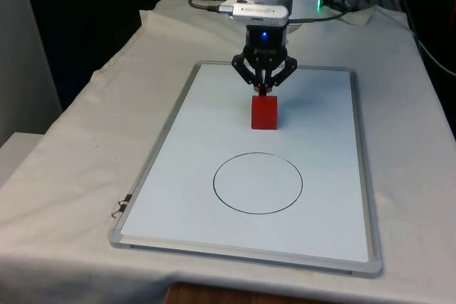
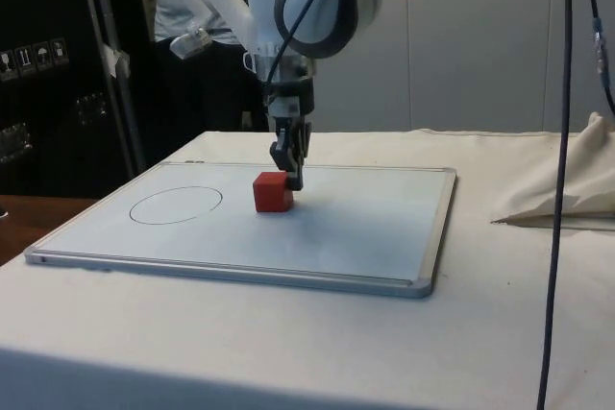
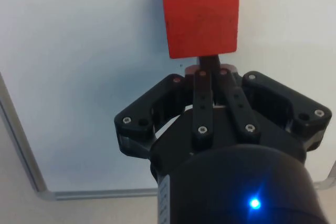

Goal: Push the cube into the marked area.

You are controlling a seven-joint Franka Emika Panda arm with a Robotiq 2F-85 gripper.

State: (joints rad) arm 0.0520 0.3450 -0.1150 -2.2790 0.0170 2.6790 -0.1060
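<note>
Behind cube [image 1: 264,112], on side away from circle [image 1: 258,183]: gripper [image 1: 263,89], fingers closed together, empty, tips against rear face, forming narrow pusher. Cube on whiteboard [image 1: 178,169], near circle, outside it.

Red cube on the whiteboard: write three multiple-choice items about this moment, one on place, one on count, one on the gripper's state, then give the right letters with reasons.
1. Where does the red cube sit relative to the drawn circle?
A. inside it
B. outside it, between circle and gripper
C. off the whiteboard, on the cloth

2. How many cubes lie on the whiteboard?
A. one
B. two
C. three

3. How are the fingers of the gripper?
A. wide open around the cube
C. shut, tips behind the cube
B. clamped on the cube's sides

Answers: 1 B, the front view shows bare board between cube and circle. 2 A, only one red block lies there. 3 C, the wrist view shows the fingers together at the cube's near face.
</note>
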